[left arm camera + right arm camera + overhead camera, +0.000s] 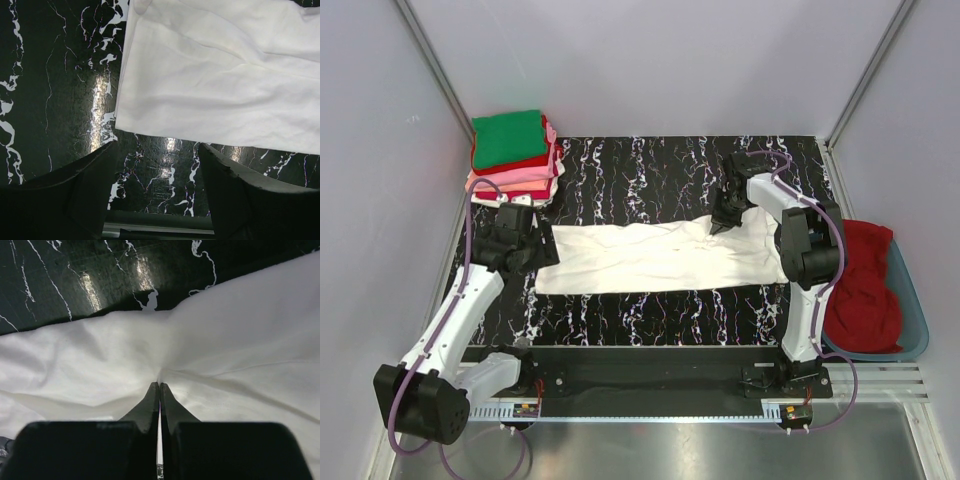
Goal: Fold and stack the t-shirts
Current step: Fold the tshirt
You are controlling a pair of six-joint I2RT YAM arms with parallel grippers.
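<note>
White soft cloth t-shirt [650,258] is lying flat across the middle of the black, white-veined marble-pattern table [650,170]. It is laid out as one long band running left to right, with its near long edge straight.

The right gripper [160,386] is resting on the band's far edge, toward its right end. Its two black fingers are pressed together with a fold of the white cloth pinched between the tips. The cloth is puckering into creases that are radiating from the pinch point. How many layers are caught in the pinch cannot be told from the wrist view.

The left gripper [155,150] is hovering at the band's left short edge, over bare table. Its fingers [90,190] are standing wide apart, gripping nothing and not touching the cloth. The shirt's left edge is lying just beyond the fingertips.

A stack of folded t-shirts [515,160] is sitting at the far left corner of the table, near the left gripper and well apart from the right one. A green folded tee [508,138] is lying on top, with red, pink and white layers showing beneath it.

A red crumpled tee [865,285] is lying in the blue plastic tub [918,325], which is standing just beside the table's right edge, next to the right arm.
</note>
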